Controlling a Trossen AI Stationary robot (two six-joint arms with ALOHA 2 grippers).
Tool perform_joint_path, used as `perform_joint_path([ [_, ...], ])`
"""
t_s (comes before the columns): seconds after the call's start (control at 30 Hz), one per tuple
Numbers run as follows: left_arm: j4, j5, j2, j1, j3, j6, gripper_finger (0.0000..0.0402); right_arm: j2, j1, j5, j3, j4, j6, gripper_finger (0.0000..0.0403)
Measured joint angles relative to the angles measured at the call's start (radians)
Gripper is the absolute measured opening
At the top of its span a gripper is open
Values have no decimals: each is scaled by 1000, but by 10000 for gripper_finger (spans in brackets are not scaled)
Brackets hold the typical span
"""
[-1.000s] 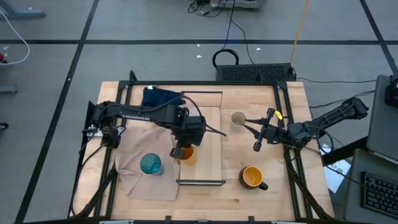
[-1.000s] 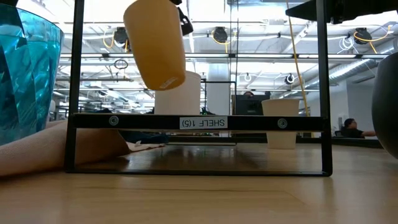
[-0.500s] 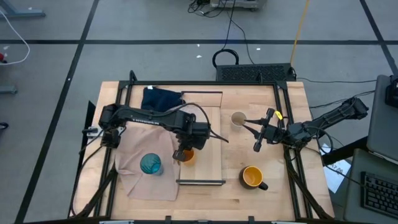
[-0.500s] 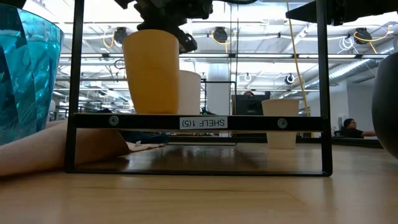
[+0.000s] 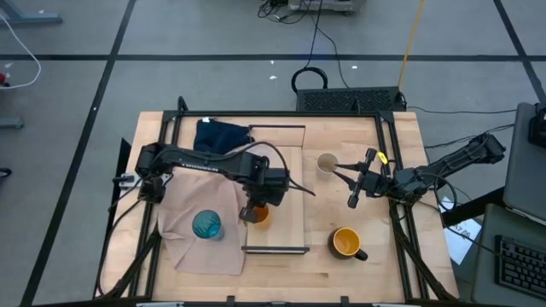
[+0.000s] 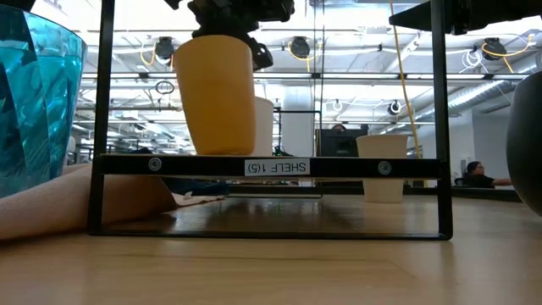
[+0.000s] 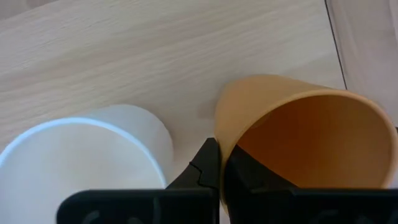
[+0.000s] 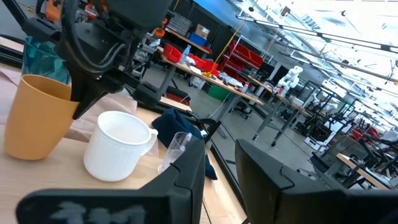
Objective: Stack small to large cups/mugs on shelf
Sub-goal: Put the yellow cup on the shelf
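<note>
The small orange cup stands upright on the near part of the light-wood shelf, its base level with the shelf's top. My left gripper is shut on it from above. Just beyond it on the shelf stands the white mug, and past that the clear glass. The beige-grey cup and the dark-handled orange mug stand on the table right of the shelf. The teal tumbler sits on a beige cloth at the left. My right gripper hovers open to the right of the shelf. My left gripper holds the orange cup by its rim, on the side facing the white mug. One finger is outside the wall and the other inside. The fingers come steeply from above. The cup is upright; whether its base bears on the shelf I cannot tell.
A beige cloth covers the table's near left and a dark blue cloth lies at the far left. The shelf's black end frame stands at its near end. Bare plank lies right of the cups.
My left gripper has come down a little and toward the table's right, still shut on the orange cup. The cup hung tilted above the shelf a second ago. It now stands upright and lower, with its base at the shelf's top beside the white mug.
</note>
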Motion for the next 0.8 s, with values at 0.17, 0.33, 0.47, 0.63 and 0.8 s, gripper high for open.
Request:
perform_joint_path([
  [0.17, 4, 5, 3, 0, 0, 0, 1, 0, 0, 0, 0, 0, -1, 82],
  [0.33, 4, 5, 9, 0, 0, -5, 10, 0, 0, 0, 0, 0, -1, 82],
  [0.47, 5, -7, 8, 4, 0, -22, 15, 0, 0, 0, 0, 0, -1, 82],
  [0.63, 4, -3, 8, 5, 0, -27, 13, 0, 0, 0, 0, 0, -1, 82],
  [0.8, 6, -3, 8, 7, 0, -42, 26, 0, 0, 0, 0, 0, -3, 82],
])
